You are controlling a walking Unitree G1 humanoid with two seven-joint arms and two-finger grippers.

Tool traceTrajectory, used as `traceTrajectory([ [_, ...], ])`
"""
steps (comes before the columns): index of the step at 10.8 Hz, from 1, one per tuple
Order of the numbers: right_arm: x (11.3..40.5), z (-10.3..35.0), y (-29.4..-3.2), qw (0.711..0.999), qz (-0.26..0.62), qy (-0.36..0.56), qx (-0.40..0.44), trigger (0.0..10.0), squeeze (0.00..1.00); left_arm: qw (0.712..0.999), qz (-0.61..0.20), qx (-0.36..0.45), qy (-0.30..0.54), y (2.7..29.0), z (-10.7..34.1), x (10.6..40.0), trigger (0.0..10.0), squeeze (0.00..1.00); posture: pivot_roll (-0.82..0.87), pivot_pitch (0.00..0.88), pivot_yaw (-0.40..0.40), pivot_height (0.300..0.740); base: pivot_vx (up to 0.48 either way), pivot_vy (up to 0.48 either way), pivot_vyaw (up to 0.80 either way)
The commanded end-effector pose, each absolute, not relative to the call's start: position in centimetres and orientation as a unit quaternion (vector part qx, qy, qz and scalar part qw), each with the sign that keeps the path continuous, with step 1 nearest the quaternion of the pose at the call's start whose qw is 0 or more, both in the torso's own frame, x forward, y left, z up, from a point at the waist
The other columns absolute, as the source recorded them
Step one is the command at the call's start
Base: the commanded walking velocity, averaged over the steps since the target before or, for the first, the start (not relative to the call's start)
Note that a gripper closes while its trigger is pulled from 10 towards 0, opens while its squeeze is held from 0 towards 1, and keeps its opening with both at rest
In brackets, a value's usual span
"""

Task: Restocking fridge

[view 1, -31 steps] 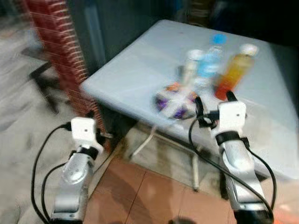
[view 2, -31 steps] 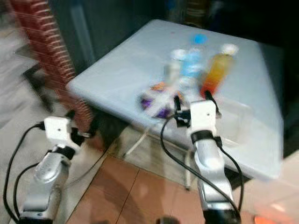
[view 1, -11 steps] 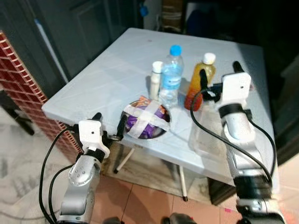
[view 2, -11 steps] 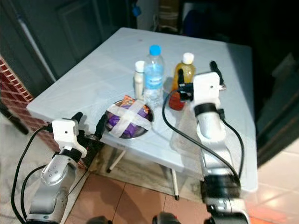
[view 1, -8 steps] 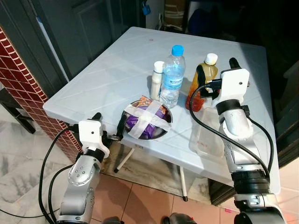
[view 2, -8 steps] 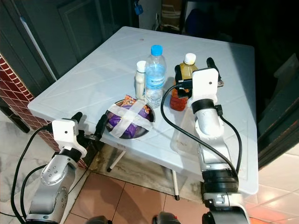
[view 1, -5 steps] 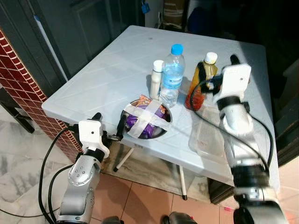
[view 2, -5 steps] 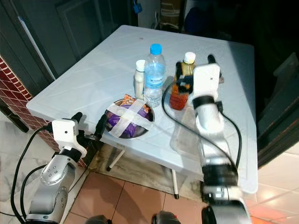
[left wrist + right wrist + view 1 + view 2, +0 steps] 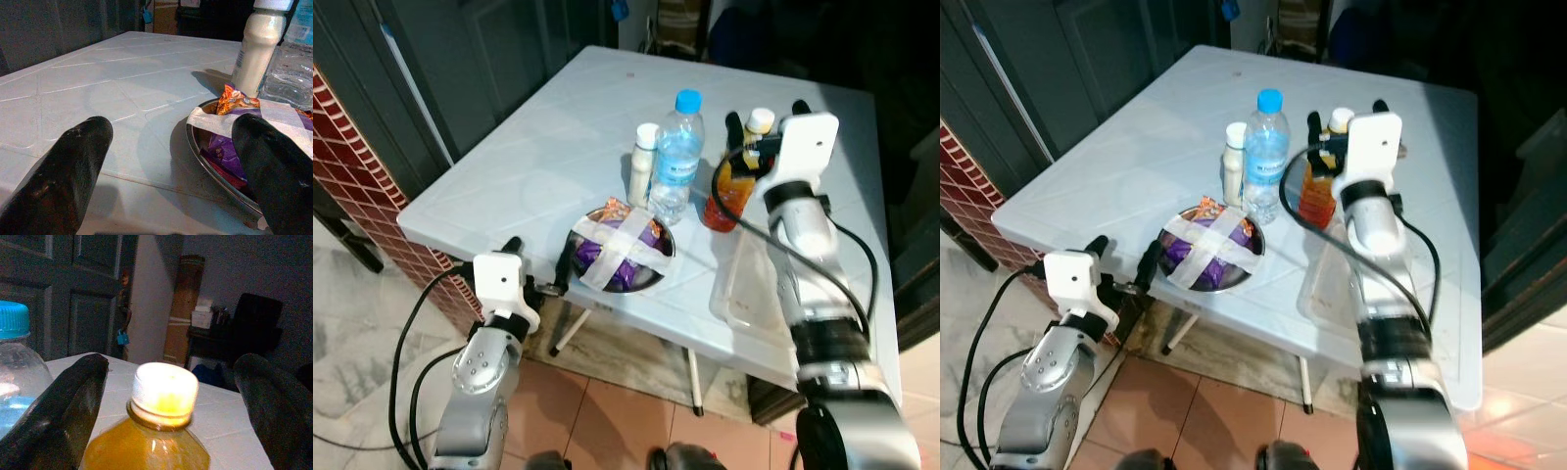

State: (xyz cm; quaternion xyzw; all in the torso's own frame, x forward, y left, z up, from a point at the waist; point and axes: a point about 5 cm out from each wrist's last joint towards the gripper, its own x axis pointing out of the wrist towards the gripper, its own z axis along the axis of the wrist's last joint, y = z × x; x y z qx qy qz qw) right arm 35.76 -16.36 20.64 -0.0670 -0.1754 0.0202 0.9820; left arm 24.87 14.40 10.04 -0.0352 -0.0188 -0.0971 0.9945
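An orange juice bottle (image 9: 732, 183) with a white cap (image 9: 165, 390) stands on the pale table (image 9: 558, 127). My right gripper (image 9: 766, 113) is open, one black finger on each side of the cap, not touching it. Left of the juice stand a blue-capped water bottle (image 9: 676, 157) and a small white bottle (image 9: 643, 164). A metal bowl (image 9: 622, 250) of purple snack packs, crossed with white tape, sits near the front edge. My left gripper (image 9: 541, 247) is open just off that edge, level with the bowl (image 9: 222, 161).
A clear plastic tub (image 9: 750, 286) lies on the table under my right arm. A red brick wall (image 9: 357, 162) and dark doors (image 9: 480, 59) stand to the left. Below the table's front edge are its legs and a tiled floor (image 9: 607, 421).
My right gripper has moved forward until its fingers straddle the juice bottle's cap. The left arm has stayed by the table edge. The view has shifted slightly.
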Motion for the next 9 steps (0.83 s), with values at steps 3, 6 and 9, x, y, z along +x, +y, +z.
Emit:
traceTrajectory([
  [3,37.1,21.3,-15.8,0.984,0.033,-0.172,-0.039,10.0,0.00,0.995,-0.100,-0.025,-0.019,14.5,10.4,24.8,10.0,0.00,0.06,0.051,0.033,0.740,0.000,0.000,0.00],
  [6,37.6,21.5,-15.2,0.984,0.043,-0.169,-0.041,0.0,0.00,0.995,-0.099,-0.024,-0.019,14.6,10.4,24.9,10.0,0.00,0.06,0.052,0.030,0.740,0.000,0.000,0.00],
  [9,37.8,21.1,-14.9,0.984,0.049,-0.163,-0.044,0.0,0.00,0.995,-0.099,-0.025,-0.018,14.5,10.4,24.9,10.0,0.00,0.06,0.053,0.030,0.740,0.000,0.000,0.00],
])
